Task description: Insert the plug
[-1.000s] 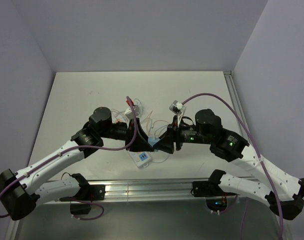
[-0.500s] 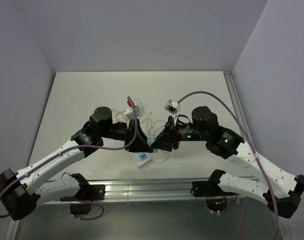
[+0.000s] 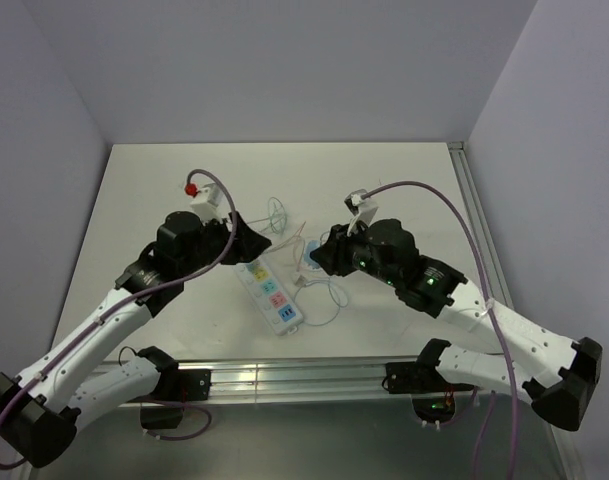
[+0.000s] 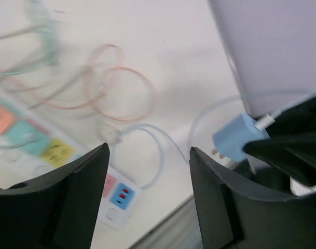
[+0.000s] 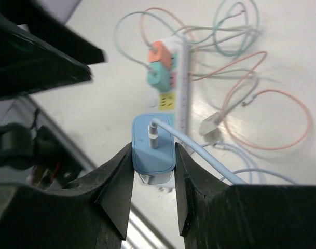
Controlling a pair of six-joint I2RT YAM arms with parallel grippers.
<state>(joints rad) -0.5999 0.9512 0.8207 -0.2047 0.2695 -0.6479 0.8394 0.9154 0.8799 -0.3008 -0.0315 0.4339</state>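
Right gripper (image 5: 153, 154) clamps the blue charger plug (image 5: 153, 139) by its flat sides, above the table beside the power strip (image 3: 271, 293). Left gripper (image 4: 149, 194) gapes, empty. The plug looks light, rigid and smooth-cased.

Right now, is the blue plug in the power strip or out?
Out: the right tool grips the blue plug, apart from the power strip.

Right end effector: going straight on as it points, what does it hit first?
Likely the power strip near its yellow socket, the held blue plug landing first. Depth unclear; could be bare table beside it.
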